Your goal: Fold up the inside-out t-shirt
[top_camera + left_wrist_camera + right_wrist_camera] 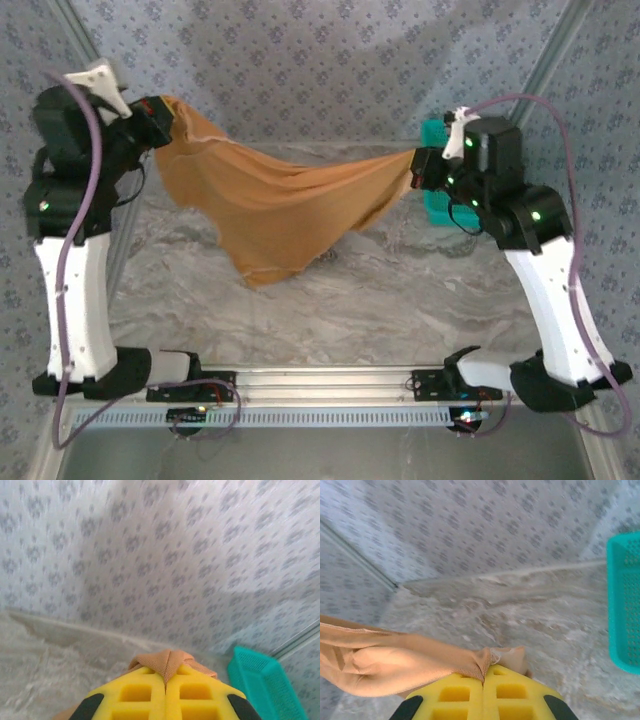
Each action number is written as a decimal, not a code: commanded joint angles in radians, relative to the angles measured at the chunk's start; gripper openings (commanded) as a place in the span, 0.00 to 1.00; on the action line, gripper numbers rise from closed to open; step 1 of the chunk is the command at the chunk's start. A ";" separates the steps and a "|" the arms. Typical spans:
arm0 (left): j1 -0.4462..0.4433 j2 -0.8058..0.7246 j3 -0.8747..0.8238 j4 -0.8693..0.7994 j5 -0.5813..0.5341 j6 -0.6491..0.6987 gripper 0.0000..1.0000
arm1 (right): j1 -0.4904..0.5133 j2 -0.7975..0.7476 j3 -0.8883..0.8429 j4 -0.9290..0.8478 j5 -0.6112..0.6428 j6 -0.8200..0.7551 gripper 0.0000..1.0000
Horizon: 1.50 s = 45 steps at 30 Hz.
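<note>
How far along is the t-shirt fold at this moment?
Done: the t-shirt is picked up. In hand: the left gripper and right gripper, both shut on it, hold it stretched in the air, sagging toward the table. Left: no fold visible yet; laying it flat and folding remain.

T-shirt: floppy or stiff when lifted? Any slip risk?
Likely very floppy: the t-shirt sags deeply between its two held ends, hanging toward the table. Probably light: only thin bunches are pinched in the left fingers and right fingers, yet they carry it whole. Slip seems unlikely; the cloth looks matte.
</note>
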 commanded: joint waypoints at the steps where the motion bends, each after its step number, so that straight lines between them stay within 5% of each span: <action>1: 0.006 -0.025 0.113 0.039 0.025 0.001 0.00 | 0.017 -0.093 0.032 0.040 -0.021 0.009 0.00; 6: 0.007 0.019 0.285 0.010 0.040 0.005 0.00 | 0.032 -0.158 0.054 0.050 -0.011 0.023 0.00; 13: 0.007 0.187 0.288 0.038 0.075 0.028 0.00 | 0.027 -0.087 0.008 0.049 0.069 -0.039 0.00; 17: 0.007 0.419 0.368 0.016 0.088 0.072 0.00 | -0.010 -0.005 -0.057 0.100 0.111 -0.061 0.00; 24: 0.011 0.960 0.756 -0.135 0.084 0.063 0.00 | -0.106 0.190 -0.245 0.228 0.070 -0.025 0.00; 27: 0.010 1.094 0.769 -0.154 0.006 0.037 0.29 | -0.128 0.321 -0.272 0.225 0.034 0.000 0.39; 28: 0.011 1.122 0.768 -0.182 -0.024 0.025 0.35 | -0.132 0.362 -0.267 0.207 0.029 0.009 0.45; 34: 0.013 1.131 0.750 -0.404 -0.185 0.040 0.38 | -0.100 0.413 -0.365 0.187 -0.050 0.068 0.53; 38: -0.020 0.986 0.506 -0.502 -0.239 0.046 0.30 | -0.001 0.353 -0.545 0.249 -0.141 0.107 0.48; 42: -0.080 0.618 -0.223 -0.144 -0.172 0.033 0.34 | 0.145 0.304 -0.736 0.314 -0.199 0.137 0.46; 45: -0.042 0.417 -0.577 0.030 -0.082 -0.046 0.35 | 0.261 0.322 -0.785 0.304 -0.165 0.153 0.46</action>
